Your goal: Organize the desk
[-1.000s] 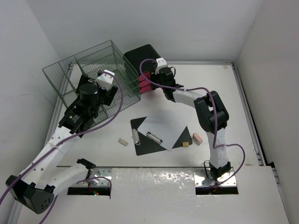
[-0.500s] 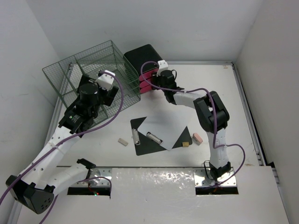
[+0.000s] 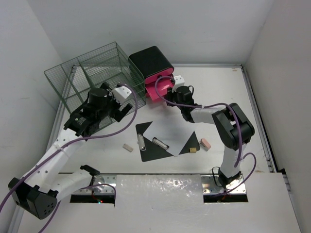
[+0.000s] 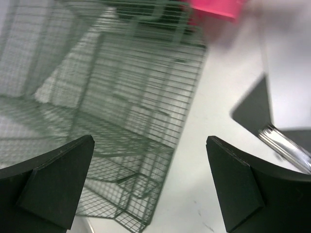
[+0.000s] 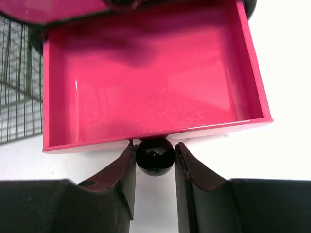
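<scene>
My right gripper (image 5: 154,151) is clamped on the black knob (image 5: 155,159) of the pink drawer (image 5: 146,92), which is open and empty at the far middle of the desk (image 3: 243,97). My left gripper (image 4: 150,184) hangs wide and empty beside the green wire rack (image 4: 121,121). Next, I'd let go and fetch the pink eraser (image 3: 205,143).

The right gripper (image 3: 168,95) meets the front of a pink drawer (image 3: 156,91) standing out from a black box (image 3: 151,60). The left gripper (image 3: 127,108) hangs beside a green wire rack (image 3: 92,73). A clipboard (image 3: 146,148) lies mid-desk (image 3: 252,121)
</scene>
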You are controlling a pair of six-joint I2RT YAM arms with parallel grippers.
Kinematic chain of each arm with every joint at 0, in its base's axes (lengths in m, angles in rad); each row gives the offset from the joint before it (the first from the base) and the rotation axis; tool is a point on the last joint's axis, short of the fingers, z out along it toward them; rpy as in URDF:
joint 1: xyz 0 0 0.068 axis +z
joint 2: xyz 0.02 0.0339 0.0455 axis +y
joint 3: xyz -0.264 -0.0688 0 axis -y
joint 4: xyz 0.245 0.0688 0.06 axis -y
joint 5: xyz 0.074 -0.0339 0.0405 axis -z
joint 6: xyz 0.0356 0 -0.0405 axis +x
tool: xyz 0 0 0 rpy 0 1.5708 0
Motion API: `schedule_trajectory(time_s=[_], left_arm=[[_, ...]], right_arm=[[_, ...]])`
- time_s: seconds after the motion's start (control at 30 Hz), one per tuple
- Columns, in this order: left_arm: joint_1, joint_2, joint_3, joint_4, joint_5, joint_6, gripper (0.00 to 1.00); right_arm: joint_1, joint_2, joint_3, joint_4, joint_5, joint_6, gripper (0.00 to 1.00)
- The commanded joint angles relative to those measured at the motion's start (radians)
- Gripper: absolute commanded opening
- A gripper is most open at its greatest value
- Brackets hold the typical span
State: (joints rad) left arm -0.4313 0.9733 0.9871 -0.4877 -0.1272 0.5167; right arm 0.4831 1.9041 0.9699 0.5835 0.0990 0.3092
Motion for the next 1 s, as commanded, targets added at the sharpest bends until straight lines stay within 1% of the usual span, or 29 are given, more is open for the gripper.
schedule_trajectory(time_s=[0.0,0.03,0.07,0.1,0.17,0.2,0.23,0.27,0.3,0.33,0.37,0.4,0.43,0.5,0.6,0.63,0.67,0.7,0.8,0.9,0.93,0.97], left_arm=[[-0.006,0.001,0.028,-0.095,0.208,0.054,1.00],[-0.010,0.007,0.024,-0.115,0.222,0.081,0.99],[-0.023,0.008,0.022,-0.136,0.257,0.098,1.00],[-0.030,0.014,0.021,-0.194,0.285,0.147,1.00],[-0.064,0.018,0.009,-0.273,0.369,0.195,1.00],[-0.078,0.019,-0.002,-0.284,0.391,0.228,1.00],[-0.114,0.021,-0.033,-0.287,0.402,0.238,1.00],[-0.136,0.024,-0.050,-0.281,0.390,0.241,1.00],[-0.164,0.039,-0.065,-0.278,0.370,0.241,1.00],[-0.219,0.050,-0.092,-0.273,0.347,0.241,1.00],[-0.237,0.063,-0.105,-0.278,0.303,0.244,1.00],[-0.248,0.096,-0.123,-0.284,0.295,0.267,1.00],[-0.250,0.110,-0.130,-0.291,0.285,0.282,0.99],[-0.248,0.137,-0.151,-0.296,0.267,0.327,0.96],[-0.248,0.139,-0.234,-0.264,0.265,0.396,0.89],[-0.248,0.139,-0.248,-0.264,0.265,0.408,0.89],[-0.247,0.140,-0.260,-0.241,0.271,0.420,0.85],[-0.242,0.148,-0.284,-0.229,0.277,0.454,0.84],[-0.213,0.198,-0.298,-0.189,0.299,0.489,0.83],[-0.193,0.295,-0.278,-0.210,0.354,0.509,0.83],[-0.193,0.317,-0.286,-0.197,0.341,0.511,0.83],[-0.193,0.355,-0.298,-0.121,0.312,0.488,0.83]], right_arm=[[-0.006,-0.057,-0.040,-0.008,-0.035,0.024,0.29],[-0.008,-0.080,-0.051,-0.016,-0.047,0.022,0.35],[-0.006,-0.094,-0.059,-0.023,-0.051,0.021,0.45],[-0.008,-0.108,-0.078,-0.045,-0.053,0.021,0.52],[-0.008,-0.155,-0.105,-0.095,-0.045,0.010,0.63],[-0.008,-0.172,-0.111,-0.114,-0.041,0.005,0.67],[-0.008,-0.206,-0.117,-0.134,-0.036,-0.002,0.70],[-0.008,-0.224,-0.126,-0.170,-0.032,-0.005,0.74],[-0.008,-0.241,-0.131,-0.191,-0.031,-0.010,0.77],[-0.008,-0.260,-0.135,-0.211,-0.028,-0.015,0.81],[-0.006,-0.296,-0.148,-0.237,-0.018,-0.016,0.83],[-0.008,-0.315,-0.154,-0.246,-0.013,-0.018,0.85],[-0.009,-0.351,-0.161,-0.257,-0.007,-0.019,0.86],[-0.009,-0.387,-0.183,-0.287,0.021,-0.021,0.88],[-0.012,-0.460,-0.214,-0.336,0.051,-0.039,0.89],[-0.014,-0.479,-0.214,-0.349,0.065,-0.042,0.90],[-0.017,-0.496,-0.223,-0.372,0.089,-0.039,0.90],[-0.020,-0.529,-0.229,-0.382,0.157,-0.032,0.89],[-0.043,-0.583,-0.255,-0.386,0.194,-0.035,0.89],[-0.054,-0.616,-0.264,-0.396,0.186,-0.058,0.89],[-0.054,-0.620,-0.266,-0.396,0.189,-0.062,0.89],[-0.052,-0.625,-0.275,-0.392,0.191,-0.067,0.89]])
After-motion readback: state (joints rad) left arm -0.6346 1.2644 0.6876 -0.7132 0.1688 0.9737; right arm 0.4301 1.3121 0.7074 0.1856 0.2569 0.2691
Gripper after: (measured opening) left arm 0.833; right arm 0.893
